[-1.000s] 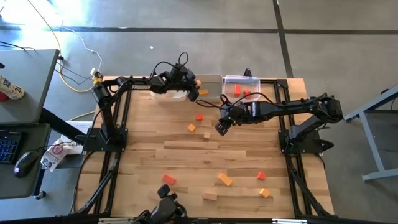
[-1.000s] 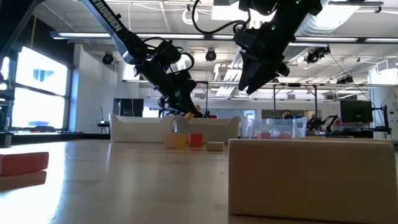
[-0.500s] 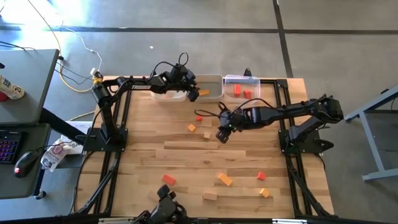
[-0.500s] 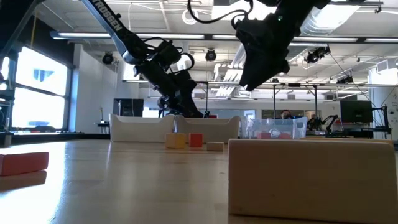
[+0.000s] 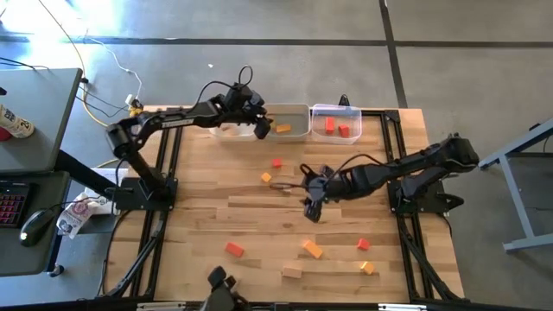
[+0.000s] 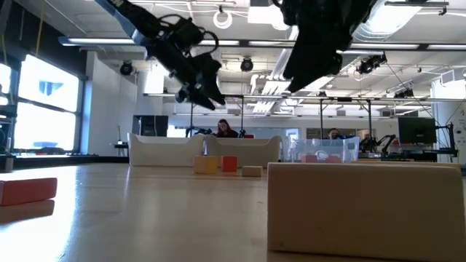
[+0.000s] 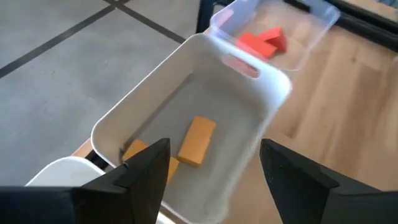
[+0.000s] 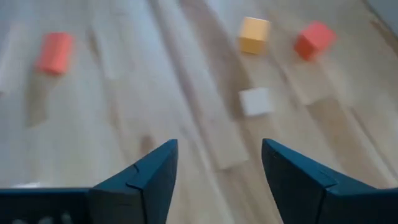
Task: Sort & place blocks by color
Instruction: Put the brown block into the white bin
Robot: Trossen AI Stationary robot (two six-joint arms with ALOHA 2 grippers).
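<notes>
My left gripper (image 5: 262,131) hangs open over the far-edge bins, above the middle white bin (image 7: 267,99). An orange bar (image 7: 197,140) and another orange block (image 7: 144,154) lie on that bin's floor. Red blocks (image 5: 337,128) lie in the clear bin (image 5: 350,111). My right gripper (image 5: 311,210) is open above the table's middle, touching nothing. Beyond its fingers lie an orange block (image 8: 254,34), a red block (image 8: 313,38) and a light wood block (image 8: 256,101) on the table. Several more blocks (image 5: 312,250) lie near the front edge.
A third, white bin (image 5: 232,131) stands left of the middle one. A light wood block (image 6: 364,207) looms close in the low view, with a red block (image 6: 28,191) at its left. Bare wood lies between the block groups (image 5: 216,207). People sit in the room behind.
My left gripper has opened and let go of the orange bar, which now lies in the middle bin. It has then risen and drawn back toward the table's left. My right gripper has swung toward the near edge, away from the bins.
</notes>
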